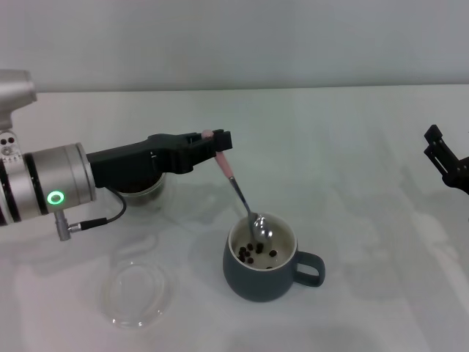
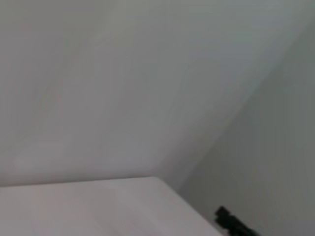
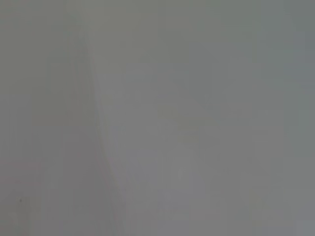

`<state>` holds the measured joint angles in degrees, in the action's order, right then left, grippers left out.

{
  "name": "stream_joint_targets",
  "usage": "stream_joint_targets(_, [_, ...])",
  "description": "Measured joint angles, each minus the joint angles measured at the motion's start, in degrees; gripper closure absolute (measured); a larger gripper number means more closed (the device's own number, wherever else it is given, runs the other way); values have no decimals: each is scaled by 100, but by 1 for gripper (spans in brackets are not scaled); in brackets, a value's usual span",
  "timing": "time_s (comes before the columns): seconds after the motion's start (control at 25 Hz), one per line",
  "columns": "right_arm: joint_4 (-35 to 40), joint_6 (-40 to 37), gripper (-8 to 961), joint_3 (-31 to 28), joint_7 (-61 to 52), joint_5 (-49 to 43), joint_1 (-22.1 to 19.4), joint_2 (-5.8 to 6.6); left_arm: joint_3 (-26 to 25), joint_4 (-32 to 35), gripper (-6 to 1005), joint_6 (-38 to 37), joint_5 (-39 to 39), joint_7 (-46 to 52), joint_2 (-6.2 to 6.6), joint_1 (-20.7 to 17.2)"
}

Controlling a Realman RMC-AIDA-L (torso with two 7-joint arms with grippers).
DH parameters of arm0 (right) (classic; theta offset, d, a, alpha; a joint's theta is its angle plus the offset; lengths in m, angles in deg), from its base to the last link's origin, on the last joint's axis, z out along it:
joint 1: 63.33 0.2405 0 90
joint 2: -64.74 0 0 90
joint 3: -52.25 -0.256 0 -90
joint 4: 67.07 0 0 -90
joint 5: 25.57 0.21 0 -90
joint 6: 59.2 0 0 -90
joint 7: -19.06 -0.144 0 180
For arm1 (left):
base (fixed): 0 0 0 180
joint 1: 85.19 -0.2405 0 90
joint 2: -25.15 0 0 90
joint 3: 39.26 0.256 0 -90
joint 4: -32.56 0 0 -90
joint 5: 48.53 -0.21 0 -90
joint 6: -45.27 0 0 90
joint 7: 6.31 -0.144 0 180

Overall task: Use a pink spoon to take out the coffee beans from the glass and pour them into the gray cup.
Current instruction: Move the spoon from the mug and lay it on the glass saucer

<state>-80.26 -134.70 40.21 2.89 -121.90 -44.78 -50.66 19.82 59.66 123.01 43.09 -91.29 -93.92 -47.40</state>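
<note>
Gray cup (image 1: 267,268) — pink spoon (image 1: 242,194) inside, left gripper (image 1: 214,141)

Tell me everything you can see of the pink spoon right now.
The pink spoon is a small teaspoon with a slim pale pink handle and a shiny metal neck and bowl. The left gripper holds it by the top of the handle. It slants steeply down toward the robot, bowl lowest, with the bowl inside the mouth of the gray cup, just above the coffee beans on the cup's cream bottom. No beans are visible in its bowl. Whether the bowl touches the cup wall cannot be told.
</note>
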Motion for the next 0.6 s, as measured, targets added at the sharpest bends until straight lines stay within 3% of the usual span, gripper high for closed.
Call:
stream_joint_targets(0.32, [0, 2, 82, 0, 0, 0, -15, 0, -25, 9, 866, 193, 615, -32, 9, -241])
stream_joint_targets(0.6, [0, 2, 82, 0, 0, 0, -21, 0, -56, 167, 865, 569, 2115, -102, 45, -1251])
